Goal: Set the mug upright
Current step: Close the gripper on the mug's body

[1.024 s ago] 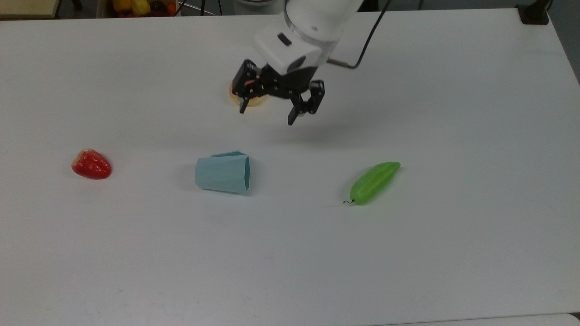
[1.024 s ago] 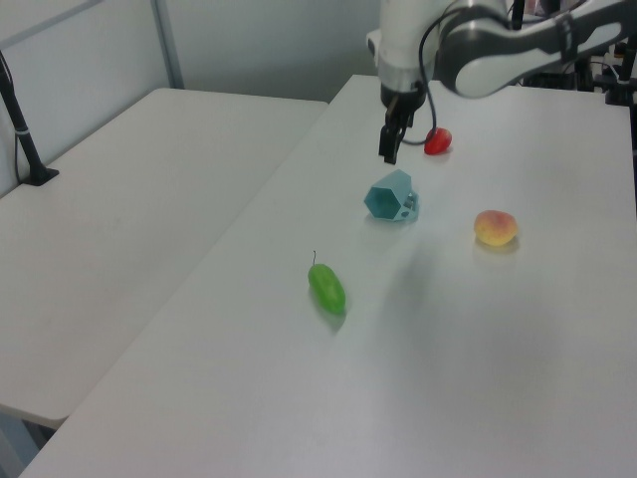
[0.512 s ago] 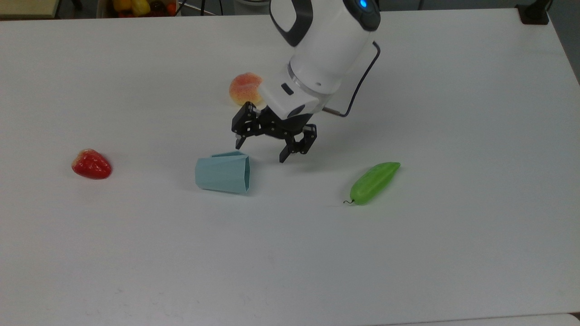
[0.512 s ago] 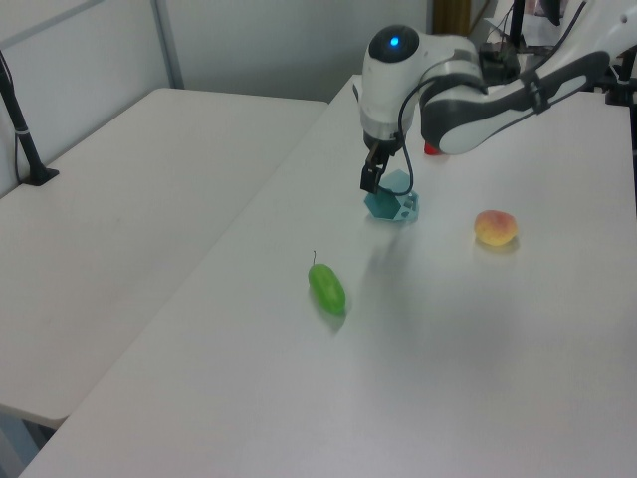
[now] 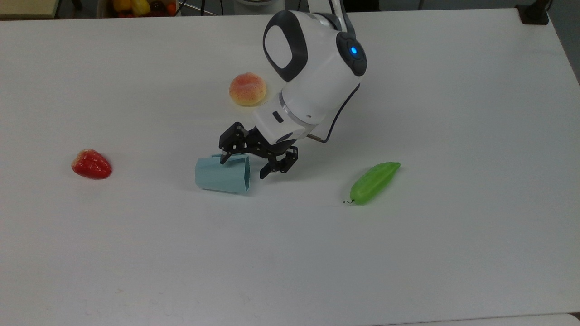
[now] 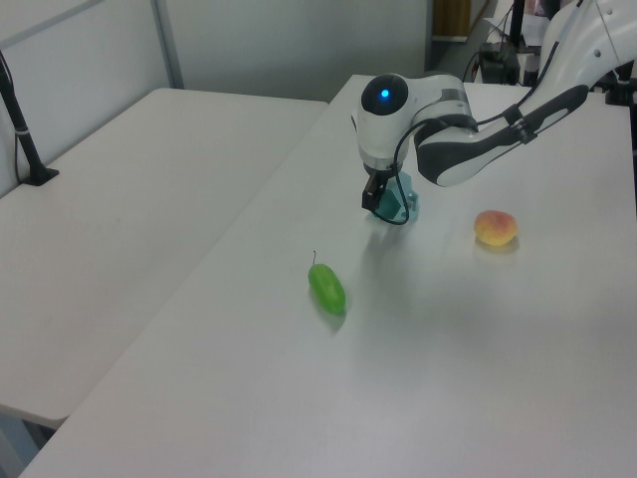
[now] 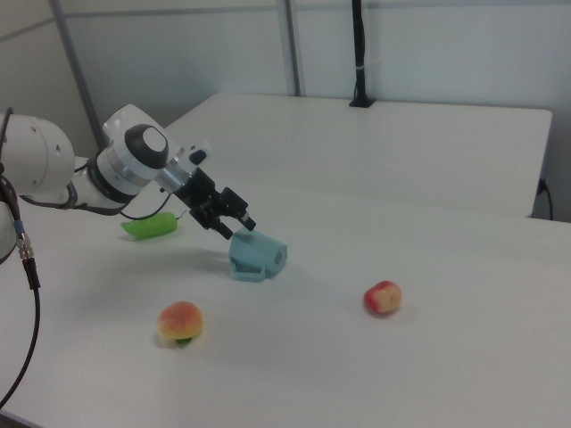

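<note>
Pale blue mug point(image 5: 223, 174) on its side beneath my wide-open gripper point(image 5: 245, 166), rim towards the top view's right, base left.

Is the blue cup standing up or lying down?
Lying down. The mug rests on its side on the table, its rim facing the top view's right, with the open gripper straddling that rim.

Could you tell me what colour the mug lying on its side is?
The mug is pale blue; the top view shows it best.
</note>
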Tool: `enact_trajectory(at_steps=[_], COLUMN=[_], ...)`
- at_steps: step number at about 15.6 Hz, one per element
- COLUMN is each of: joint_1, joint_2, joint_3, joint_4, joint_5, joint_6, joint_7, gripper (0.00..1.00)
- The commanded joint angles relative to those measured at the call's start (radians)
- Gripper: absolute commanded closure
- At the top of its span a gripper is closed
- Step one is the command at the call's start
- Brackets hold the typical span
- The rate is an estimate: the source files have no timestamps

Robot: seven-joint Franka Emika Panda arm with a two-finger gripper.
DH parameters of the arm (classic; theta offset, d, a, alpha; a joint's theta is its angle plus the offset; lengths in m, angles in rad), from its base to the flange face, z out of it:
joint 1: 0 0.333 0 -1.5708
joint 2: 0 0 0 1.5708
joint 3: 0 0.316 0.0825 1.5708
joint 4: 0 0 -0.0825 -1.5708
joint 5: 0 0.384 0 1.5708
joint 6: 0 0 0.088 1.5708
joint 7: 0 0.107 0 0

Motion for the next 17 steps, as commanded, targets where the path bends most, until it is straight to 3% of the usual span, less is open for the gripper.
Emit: enact_trajectory(at_steps=[1, 3, 5, 8, 9, 10, 17], joint_1=[-0.02, -0.031, -0.037, -0.034, -0.029, -0.028, -0.047], joint_2=[-0.009, -0.003, -0.003, -0.003, -0.005, -0.005, -0.026], joint_3=[-0.008, -0.008, -0.008, -0.006, -0.006, -0.006, -0.006], joint_4=[-0.046, -0.053, -0.063, -0.063, -0.071, -0.072, -0.065], joint_5=[-0.092, -0.108, -0.108, -0.107, -0.105, -0.099, -0.084], joint_6=[0.026, 0.024, 0.024, 0.015, 0.009, 0.011, 0.011], joint_7=[0.023, 0.023, 0.023, 0.023, 0.023, 0.023, 0.022], gripper=[0.0, 0.0, 0.16, 0.6, 0.87, 1.0, 1.0])
